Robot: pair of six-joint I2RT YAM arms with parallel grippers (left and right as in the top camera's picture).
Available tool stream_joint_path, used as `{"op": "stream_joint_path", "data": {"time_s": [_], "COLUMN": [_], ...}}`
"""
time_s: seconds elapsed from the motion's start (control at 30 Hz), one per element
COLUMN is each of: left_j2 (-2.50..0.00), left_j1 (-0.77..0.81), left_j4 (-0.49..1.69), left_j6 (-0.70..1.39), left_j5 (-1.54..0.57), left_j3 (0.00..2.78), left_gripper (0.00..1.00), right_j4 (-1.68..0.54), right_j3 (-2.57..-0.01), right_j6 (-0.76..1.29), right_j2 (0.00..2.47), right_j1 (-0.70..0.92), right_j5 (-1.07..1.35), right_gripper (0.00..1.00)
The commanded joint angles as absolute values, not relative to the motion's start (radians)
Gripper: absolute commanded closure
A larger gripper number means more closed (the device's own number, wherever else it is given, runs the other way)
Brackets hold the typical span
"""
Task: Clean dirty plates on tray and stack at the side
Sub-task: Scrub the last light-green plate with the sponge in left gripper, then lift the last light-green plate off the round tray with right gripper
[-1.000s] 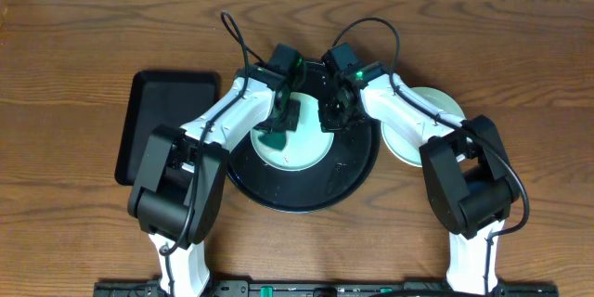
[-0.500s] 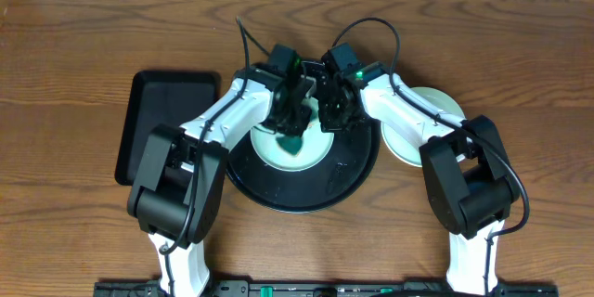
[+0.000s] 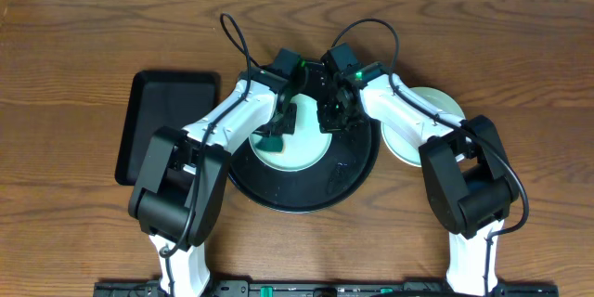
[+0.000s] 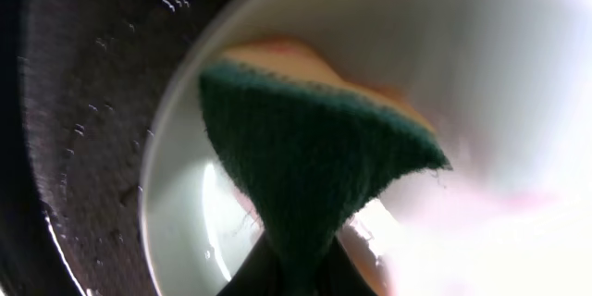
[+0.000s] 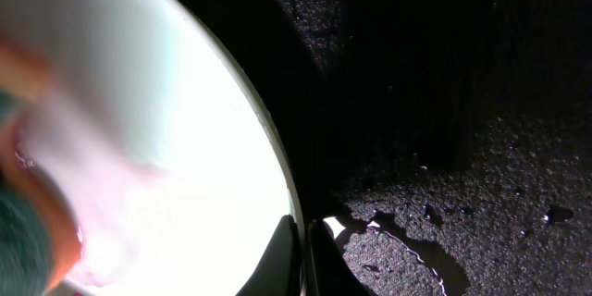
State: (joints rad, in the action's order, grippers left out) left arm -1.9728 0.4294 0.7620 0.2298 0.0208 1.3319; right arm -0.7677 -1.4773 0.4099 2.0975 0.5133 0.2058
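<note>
A light mint plate (image 3: 299,148) lies on the round black tray (image 3: 357,169). My left gripper (image 3: 277,130) is shut on a green sponge (image 3: 271,141) with a yellow back and presses it on the plate's left part. In the left wrist view the sponge (image 4: 310,162) covers part of the plate (image 4: 518,65), with the jaws (image 4: 298,276) closed on its lower end. My right gripper (image 3: 331,117) is shut on the plate's right rim. In the right wrist view its fingertips (image 5: 303,257) pinch the rim of the bright plate (image 5: 166,139). Pale plates (image 3: 436,108) sit stacked on the table to the right.
A rectangular black tray (image 3: 162,125) lies on the wooden table to the left. The round tray's surface is wet, with droplets and a small puddle (image 5: 416,240) beside the plate. Both arms reach above the tray's far half.
The left gripper swept the sponge to the plate's centre and back to its left part. The right gripper has held still on the rim.
</note>
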Motion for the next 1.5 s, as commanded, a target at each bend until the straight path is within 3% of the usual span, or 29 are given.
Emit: {"op": "stream_joint_path", "data": {"time_s": [0.0,0.13,0.3,0.6,1.1,1.3,1.47], "left_j2": [-1.979,-1.979,-1.979,-1.979,-1.968,-1.946,-1.945], "left_j1": [0.423,0.423,0.419,0.369,0.198,0.155,0.117], "left_j4": [0.829,0.842,0.744,0.558,1.14,1.171,1.169], "left_j6": [0.019,-0.105,-0.095,0.228,0.242,0.242,0.24], "left_j5": [-0.254,-0.477,-0.461,0.109,0.168,0.072,-0.007], "left_j3": [1.321,1.321,1.321,1.327,1.681,1.687,1.687], "left_gripper": [0.92,0.93,0.93,0.92,0.93,0.92,0.93], "right_j4": [-0.777,-0.777,-0.777,-0.781,-0.786,-0.787,-0.804], "right_j3": [-1.469,-1.469,-1.469,-1.469,-1.47,-1.47,-1.47], "right_j6": [0.411,0.411,0.411,0.411,0.393,0.35,0.318], "right_j2": [2.127,2.127,2.127,2.127,2.115,2.037,1.932], "right_j1": [0.53,0.53,0.53,0.53,0.52,0.519,0.536], "right_j5": [0.198,0.198,0.198,0.198,0.2,0.173,0.004], "right_gripper": [0.99,0.99,0.99,0.99,0.99,0.99,0.99]}}
